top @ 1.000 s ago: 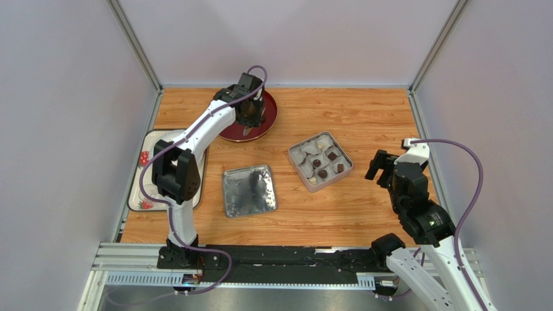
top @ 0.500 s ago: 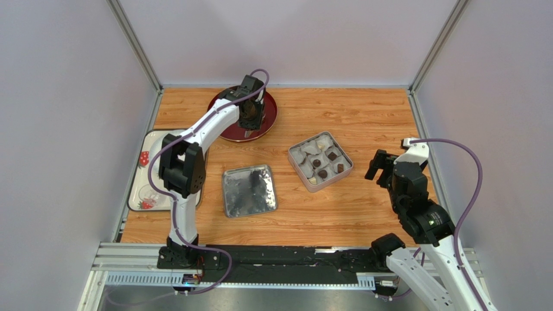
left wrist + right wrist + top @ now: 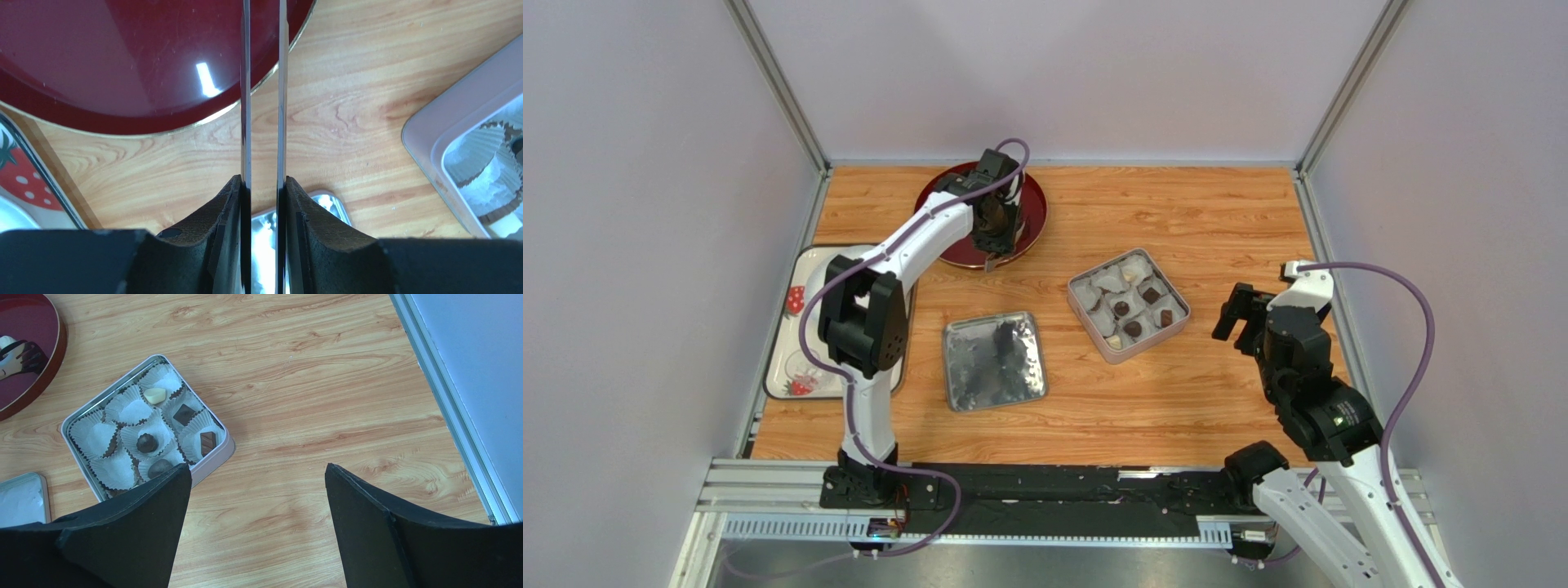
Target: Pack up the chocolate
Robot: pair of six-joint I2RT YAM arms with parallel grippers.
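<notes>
The left pincer (image 3: 994, 249) hangs over the near edge of the red plate (image 3: 92, 61) at the far left of the table (image 3: 1210, 208). Its thin fingers (image 3: 245, 92) stand a narrow gap apart, and their tips are out of sight, so I cannot tell whether they grip anything

The chocolate (image 3: 184, 413) sits in the square tin (image 3: 1155, 339) near the middle of the table: several dark pieces and two cream pieces (image 3: 154, 394), each in a white paper cup (image 3: 98, 436). The tin's lid (image 3: 994, 359) lies just left of it, and a strawberry-print tray (image 3: 787, 368) lies at the left edge

The right pincer (image 3: 255, 471) hovers to the right of the tin, its jaws wide apart with nothing between them
</notes>
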